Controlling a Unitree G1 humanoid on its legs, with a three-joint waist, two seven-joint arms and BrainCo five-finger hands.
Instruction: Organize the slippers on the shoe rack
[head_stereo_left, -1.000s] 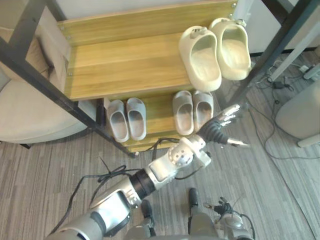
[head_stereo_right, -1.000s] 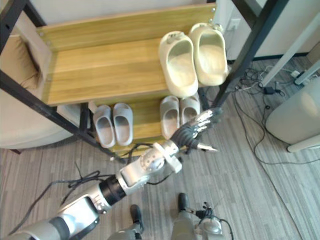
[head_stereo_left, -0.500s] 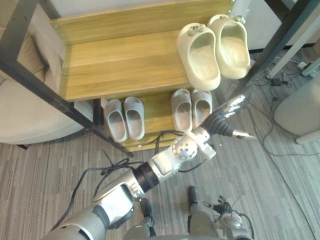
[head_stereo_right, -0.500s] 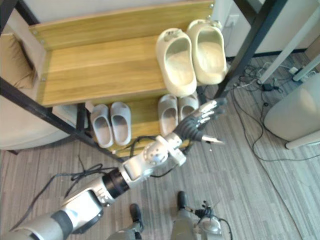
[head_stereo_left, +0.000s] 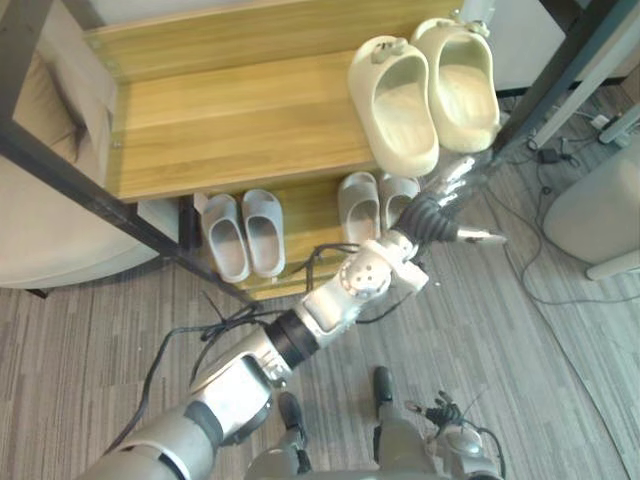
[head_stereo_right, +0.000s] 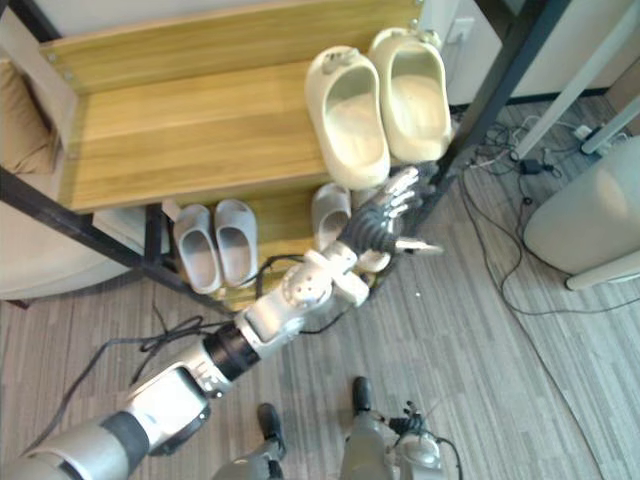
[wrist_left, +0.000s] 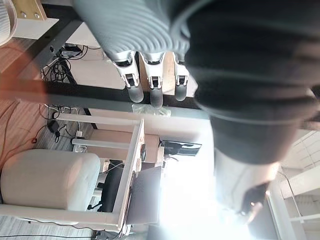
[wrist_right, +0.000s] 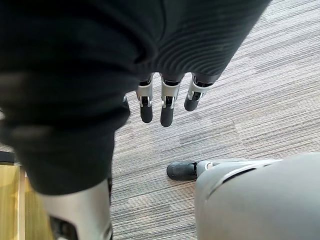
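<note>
Left robot hand (head_stereo_left: 437, 210) just in front of 2 cream slippers (head_stereo_left: 358, 205) on the shoe rack's (head_stereo_left: 230, 130) upper shelf.
Fingers spread, empty, at the pair's 6 o'clock; slippers likely light, soft foam: pinch a heel rim.

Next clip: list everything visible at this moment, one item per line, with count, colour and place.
shoe rack: one, light wood shelves on a black frame, centre, in front of the robot
cream slippers: one pair, cream, right end of the upper shelf
left grey slippers: one pair, pale grey, lower shelf, left part
right grey slippers: one pair, pale grey, lower shelf, right part, partly hidden by the hand
armchair: one, beige, left of the rack
rounded object: one, pale grey, floor at right
cables: several, dark, floor right of the rack
carpet: grey, striped
left hand: open, over the right grey slippers
right hand: open, above the carpet
</note>
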